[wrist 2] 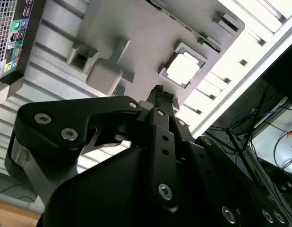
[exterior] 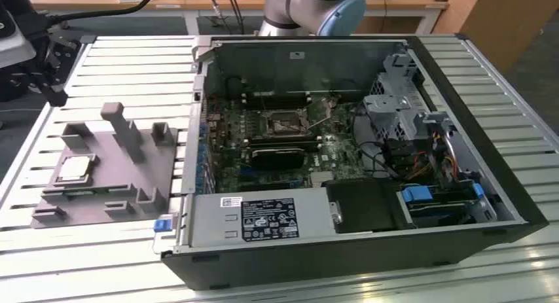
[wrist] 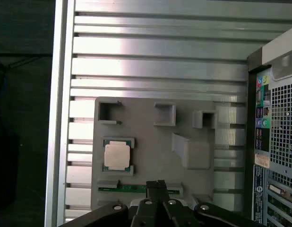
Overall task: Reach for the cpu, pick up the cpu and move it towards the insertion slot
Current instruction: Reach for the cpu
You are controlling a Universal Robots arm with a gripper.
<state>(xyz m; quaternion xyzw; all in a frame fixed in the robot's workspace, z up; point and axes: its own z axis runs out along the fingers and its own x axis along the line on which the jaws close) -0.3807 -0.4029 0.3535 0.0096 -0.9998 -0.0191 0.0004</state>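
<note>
The cpu [exterior: 77, 167] lies flat in a square recess of the grey tray [exterior: 118, 160]; the gripper [wrist 2: 163, 92] hangs over the tray, empty
Silvery top up, the cpu sits on the tray's side away from the open computer case [exterior: 349, 254]. The tray rests on the slatted table [exterior: 131, 61], at the exterior view's left of the case. In both wrist views the gripper's tips are drawn close together with nothing between them, apart from the cpu. In the first wrist view they are near the green circuit strip [wrist: 129, 189] at the tray's edge. The insertion slot [exterior: 284, 124], a silver frame with a dark centre, sits on the motherboard [exterior: 225, 160] inside the case, well apart from the cpu
</note>
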